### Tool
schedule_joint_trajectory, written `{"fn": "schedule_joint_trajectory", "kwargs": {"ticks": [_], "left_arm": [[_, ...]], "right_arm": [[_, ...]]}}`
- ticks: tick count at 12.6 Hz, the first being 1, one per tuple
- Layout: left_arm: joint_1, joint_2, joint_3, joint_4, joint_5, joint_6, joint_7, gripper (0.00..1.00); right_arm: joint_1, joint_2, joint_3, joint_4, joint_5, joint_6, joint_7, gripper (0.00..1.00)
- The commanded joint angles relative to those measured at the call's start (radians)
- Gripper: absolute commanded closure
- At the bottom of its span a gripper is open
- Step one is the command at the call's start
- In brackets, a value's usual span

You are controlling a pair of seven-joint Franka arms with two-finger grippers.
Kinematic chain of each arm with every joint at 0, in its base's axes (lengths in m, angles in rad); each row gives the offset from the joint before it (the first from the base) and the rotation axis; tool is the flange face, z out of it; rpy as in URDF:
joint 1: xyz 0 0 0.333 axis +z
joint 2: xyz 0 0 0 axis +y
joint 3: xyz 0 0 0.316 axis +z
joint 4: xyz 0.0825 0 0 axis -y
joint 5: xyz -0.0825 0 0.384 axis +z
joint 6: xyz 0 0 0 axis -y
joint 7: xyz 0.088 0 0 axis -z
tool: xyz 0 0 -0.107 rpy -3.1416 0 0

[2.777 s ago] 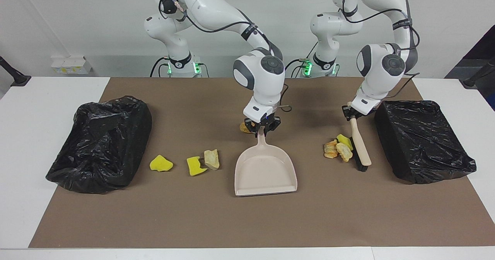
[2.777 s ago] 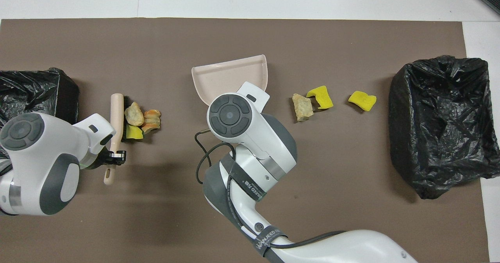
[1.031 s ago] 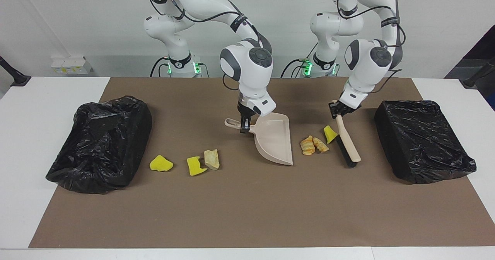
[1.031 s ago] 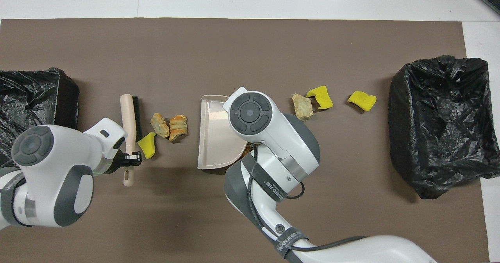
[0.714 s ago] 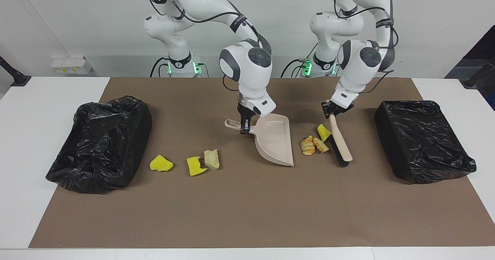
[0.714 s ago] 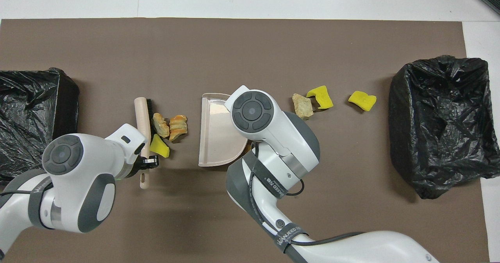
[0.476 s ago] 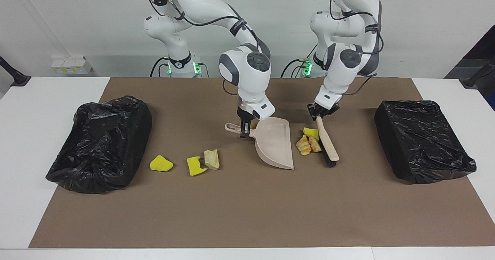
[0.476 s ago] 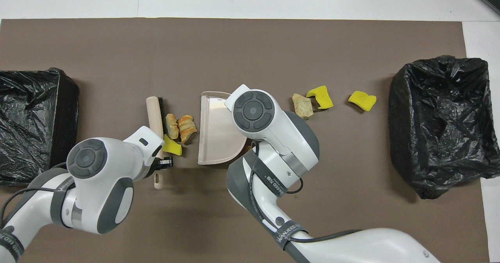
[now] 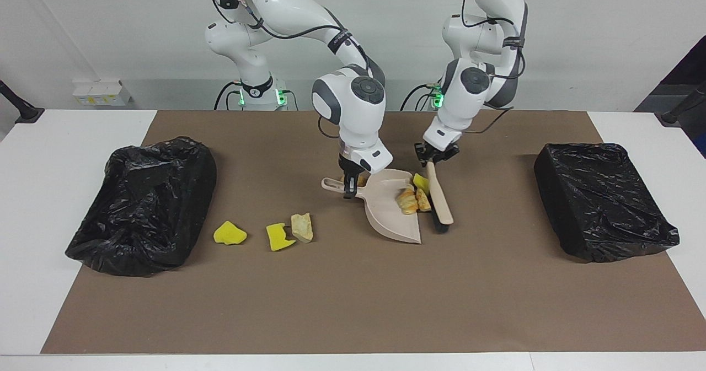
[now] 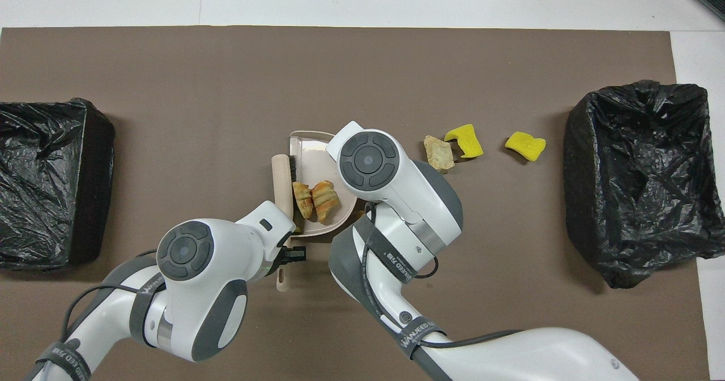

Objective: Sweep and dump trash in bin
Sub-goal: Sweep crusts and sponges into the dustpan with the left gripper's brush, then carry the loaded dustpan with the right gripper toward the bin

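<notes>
My right gripper (image 9: 347, 186) is shut on the handle of the beige dustpan (image 9: 389, 216), which rests on the mat with its mouth toward the left arm's end. My left gripper (image 9: 434, 160) is shut on the handle of the beige brush (image 9: 439, 197), whose black bristles press against the pan's mouth. Two orange-brown trash lumps (image 9: 409, 200) lie inside the pan (image 10: 308, 149), and a yellow scrap (image 9: 421, 182) sits at its lip beside the brush (image 10: 281, 177). Overhead, the lumps (image 10: 317, 200) show in the pan and my left gripper (image 10: 291, 255) shows on the brush handle.
Two yellow scraps (image 9: 229, 232) (image 9: 278, 237) and a tan chunk (image 9: 301, 227) lie on the mat toward the right arm's end, near an open bin lined with a black bag (image 9: 143, 205). Another black-bagged bin (image 9: 601, 200) stands at the left arm's end. An orange bit (image 9: 361, 181) peeks from under my right wrist.
My left gripper has dragged the brush toward the dustpan, pushing the two lumps along the mat and into the pan's mouth. The right gripper has turned the pan and now holds it nearly still.
</notes>
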Motion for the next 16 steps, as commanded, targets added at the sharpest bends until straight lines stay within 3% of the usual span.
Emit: {"fn": "schedule_joint_trajectory", "kwargs": {"ticks": [1,2,7,10,13,16], "left_arm": [[0.0,-0.012,0.022,0.09,-0.092,-0.092,-0.003,1.0],[0.009,-0.006,0.025,0.126,-0.145,-0.117,-0.026,1.0],[0.147,-0.002,0.027,0.169,-0.15,-0.111,-0.055,1.0],[0.151,-0.004,0.022,0.154,-0.174,-0.062,-0.148,1.0],[0.163,-0.074,0.028,0.071,-0.168,-0.196,-0.121,1.0],[0.17,-0.075,0.028,0.08,-0.072,-0.261,-0.094,1.0]], "right_arm": [[-0.024,0.002,0.009,-0.006,-0.018,0.035,0.001,1.0],[-0.025,0.004,0.009,-0.006,-0.018,0.047,-0.002,1.0],[-0.042,0.001,0.009,-0.003,-0.017,0.047,-0.013,1.0],[-0.041,-0.001,0.009,-0.005,-0.017,0.047,-0.011,1.0],[-0.041,-0.001,0.011,-0.005,-0.015,0.047,-0.01,1.0],[-0.079,-0.005,0.012,0.001,0.005,0.08,-0.011,1.0]]}}
